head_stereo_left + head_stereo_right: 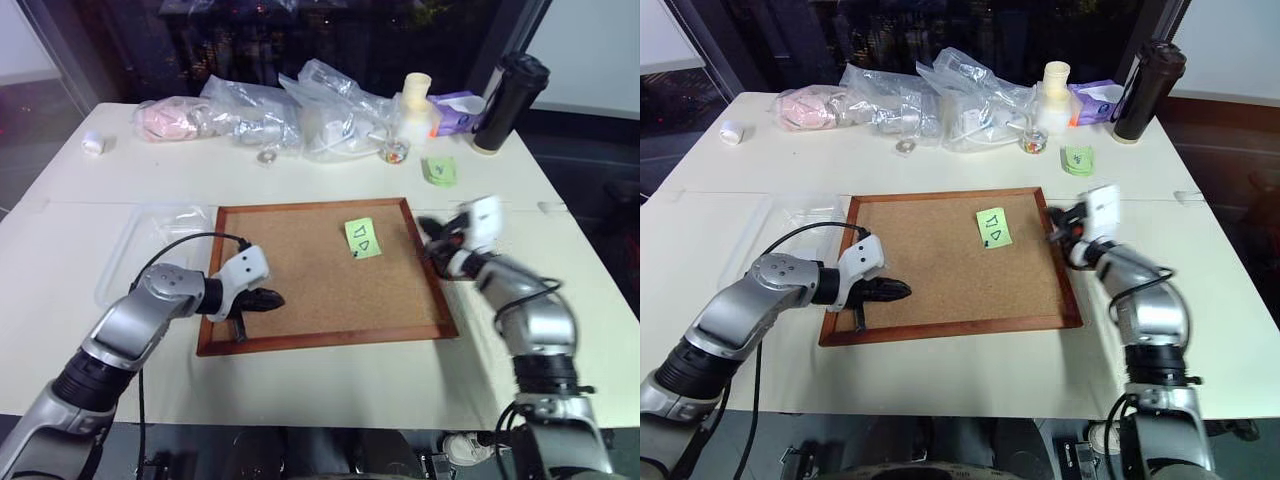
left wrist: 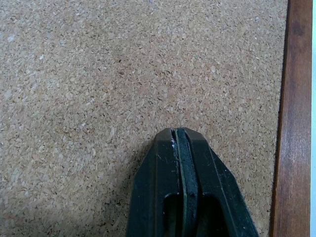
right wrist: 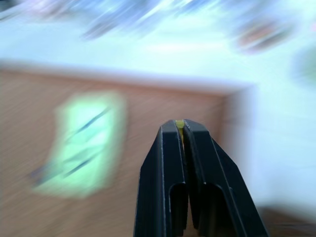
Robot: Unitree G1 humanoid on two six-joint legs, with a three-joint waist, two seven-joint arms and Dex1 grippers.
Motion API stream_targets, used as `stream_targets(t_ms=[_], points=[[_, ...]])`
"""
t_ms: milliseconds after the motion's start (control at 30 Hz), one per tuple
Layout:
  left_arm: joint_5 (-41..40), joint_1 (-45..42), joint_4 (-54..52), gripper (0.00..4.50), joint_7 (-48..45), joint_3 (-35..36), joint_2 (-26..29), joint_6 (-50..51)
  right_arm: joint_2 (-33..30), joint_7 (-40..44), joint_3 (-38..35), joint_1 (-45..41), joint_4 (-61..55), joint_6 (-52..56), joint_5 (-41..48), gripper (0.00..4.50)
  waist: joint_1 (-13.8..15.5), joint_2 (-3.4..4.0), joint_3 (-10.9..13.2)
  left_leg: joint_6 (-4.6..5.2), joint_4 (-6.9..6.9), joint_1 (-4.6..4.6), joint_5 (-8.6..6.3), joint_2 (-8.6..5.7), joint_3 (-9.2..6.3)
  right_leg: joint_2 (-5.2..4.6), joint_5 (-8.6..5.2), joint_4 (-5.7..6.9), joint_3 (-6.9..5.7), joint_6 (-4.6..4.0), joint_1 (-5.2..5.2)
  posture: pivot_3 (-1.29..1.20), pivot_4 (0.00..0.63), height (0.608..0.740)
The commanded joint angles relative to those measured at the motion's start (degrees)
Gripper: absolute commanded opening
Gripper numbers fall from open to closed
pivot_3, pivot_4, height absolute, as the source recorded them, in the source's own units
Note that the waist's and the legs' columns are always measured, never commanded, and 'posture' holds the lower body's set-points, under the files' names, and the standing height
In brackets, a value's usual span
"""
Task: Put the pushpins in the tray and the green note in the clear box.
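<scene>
- White table [image 1: 330,400] takes up most of my head view.
- Cork board [image 1: 310,270] with a wood frame sits mid-frame, flat on the table.
- Clear box [image 1: 130,250] is on the table just beside the board's left edge, left of centre. I can't tell whether there is anything in it.
- Clear plastic bags [image 1: 300,115] are piled along the top of the frame, at the table's far edge.
- Black bottle [image 1: 510,100] stands upright at upper right, beside the bags.
- Left gripper [image 1: 268,298] is at lower left of centre, over the board's lower-left corner. Wrist view shows the fingers [image 2: 163,163] pressed fully together with nothing between them and bare cork underneath.
- Right gripper [image 1: 1058,232] is right of centre, at the board's right frame edge. Its fingers [image 3: 163,173] are closed tight, pinching a tiny yellow bit that I read as a pushpin [image 3: 179,123].
- Green note [image 1: 362,238] with two drawn triangles lies on the cork, upper right part of the board, well apart from the clear box and just left of the right gripper.
- There is a dark dot at the note's lower-left corner, too small for me to identify.
- Green pad [image 1: 439,171] lies on the table above the board's upper-right corner.
</scene>
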Motion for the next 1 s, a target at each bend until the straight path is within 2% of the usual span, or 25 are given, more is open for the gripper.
stream_targets(t_ms=[33,267,400,533,633,867,1000], points=[[1.73,3.74,3.16,0.00,-1.73,-5.19,0.86,2.90,-0.10,-0.26,-1.63,1.14,-3.29,0.53,1.57,0.05,-0.25,0.10,-0.09,0.02,-0.02,0.06,-0.01,0.02,0.01,0.04,0.00,-0.03,0.02,0.00,0.05,0.00,0.150,0.740],[1.89,3.97,3.03,0.00,-1.91,-5.10,0.80,2.77,-1.60,-1.90,-3.93,5.53,-5.36,1.90,0.98,0.05,-0.19,0.20,-0.11,0.03,-0.04,0.18,-0.01,0.05,0.03,0.08,0.00,-0.01,0.07,0.00,0.12,0.00,0.150,0.740],[2.07,3.69,3.62,0.00,-2.12,-5.13,0.69,2.35,-3.86,-3.06,-4.20,9.44,-3.50,2.16,-1.72,0.05,-0.10,0.20,-0.11,0.03,-0.05,0.17,-0.02,0.05,0.03,0.08,-0.01,-0.02,0.07,-0.01,0.12,0.00,0.150,0.740],[2.41,2.98,4.33,0.00,-2.45,-5.29,0.42,2.03,-4.35,-3.38,-3.58,9.46,0.12,0.75,-3.18,0.05,-0.30,0.27,-0.14,0.04,-0.05,0.29,-0.02,0.02,0.07,0.08,-0.01,-0.03,0.11,-0.01,0.19,0.00,0.150,0.740],[2.69,2.48,5.00,0.00,-2.80,-5.28,0.31,1.70,-4.51,-2.88,-3.18,9.27,2.10,0.13,-3.70,0.90,-0.26,0.28,-0.13,0.05,-0.15,0.69,-0.03,0.01,0.10,0.09,-0.03,-0.09,0.13,-0.02,0.52,0.00,0.150,0.740],[3.22,2.34,5.86,0.00,-3.22,-5.10,0.34,0.96,-4.33,-1.52,-4.64,9.51,1.69,0.31,-2.06,4.48,-0.17,0.28,-0.13,0.04,-0.39,0.86,-0.03,0.02,0.24,0.09,-0.04,-0.11,0.37,0.00,0.53,0.00,0.150,0.740],[3.35,2.42,6.06,0.00,-3.10,-5.04,0.26,0.89,-4.29,-0.70,-5.61,9.96,-1.14,1.08,-0.12,4.48,-0.16,0.28,-0.13,0.04,-0.46,0.89,-0.03,0.02,0.27,0.09,-0.04,-0.12,0.44,0.01,0.51,0.00,0.150,0.740]])
